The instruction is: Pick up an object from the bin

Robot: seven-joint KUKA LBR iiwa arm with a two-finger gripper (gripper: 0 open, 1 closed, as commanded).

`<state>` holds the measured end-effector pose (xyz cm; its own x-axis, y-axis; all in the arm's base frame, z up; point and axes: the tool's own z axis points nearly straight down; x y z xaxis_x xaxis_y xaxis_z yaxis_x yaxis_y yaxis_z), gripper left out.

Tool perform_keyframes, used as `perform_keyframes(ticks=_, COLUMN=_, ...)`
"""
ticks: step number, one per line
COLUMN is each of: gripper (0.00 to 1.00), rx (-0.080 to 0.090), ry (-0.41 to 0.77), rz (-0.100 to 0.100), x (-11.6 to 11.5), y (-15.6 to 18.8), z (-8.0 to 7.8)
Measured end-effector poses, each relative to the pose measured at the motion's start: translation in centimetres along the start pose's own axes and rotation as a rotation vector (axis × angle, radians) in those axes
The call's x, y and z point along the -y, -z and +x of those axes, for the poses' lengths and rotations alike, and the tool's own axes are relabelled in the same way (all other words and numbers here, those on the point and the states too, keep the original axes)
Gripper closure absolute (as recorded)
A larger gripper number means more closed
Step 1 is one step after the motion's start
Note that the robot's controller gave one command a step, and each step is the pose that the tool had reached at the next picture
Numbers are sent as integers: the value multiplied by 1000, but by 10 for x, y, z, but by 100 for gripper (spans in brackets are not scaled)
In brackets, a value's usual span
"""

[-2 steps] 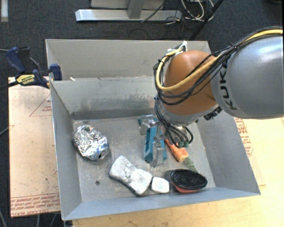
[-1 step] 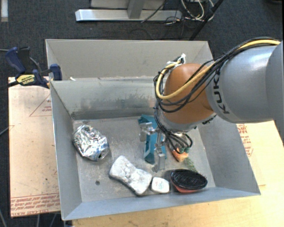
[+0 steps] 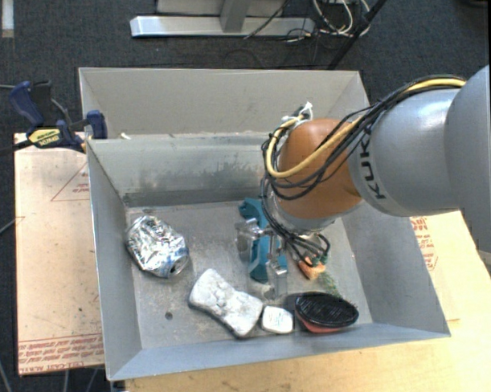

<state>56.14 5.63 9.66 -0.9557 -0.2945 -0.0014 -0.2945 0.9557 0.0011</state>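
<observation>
Gripper (image 3: pixel 264 267): one; jaws narrow, clamped on teal piece.
Teal piece (image 3: pixel 258 251): one, between jaws.
Foil ball (image 3: pixel 156 246): one, well left.
White lumps (image 3: pixel 225 303): two, just below.
Black oval (image 3: pixel 322 311): one, lower right.

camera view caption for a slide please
Gripper low in the grey bin by a teal thing; foil ball, white lumps and black brush nearby.

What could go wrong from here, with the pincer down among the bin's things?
The pincer sits low at a teal thing, with a small orange piece and a black oval thing close by; it may snag or shove those. The orange wrist cover partly hides the contact, so a poor grip could go unnoticed.
</observation>
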Motion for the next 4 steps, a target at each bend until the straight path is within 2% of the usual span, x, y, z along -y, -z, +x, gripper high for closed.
perform_keyframes(ticks=1, gripper=0, rx=7, ry=102, rz=-1, x=27, y=-17, z=-4)
perform_keyframes(ticks=2, gripper=0, rx=-1, ry=27, rz=-2, x=48, y=-23, z=-19)
perform_keyframes(ticks=3, gripper=0, rx=5, ry=-63, rz=-4, x=59, y=-23, z=-26)
perform_keyframes(ticks=4, gripper=100, rx=5, ry=394, rz=-2, x=90, y=-26, z=-54)
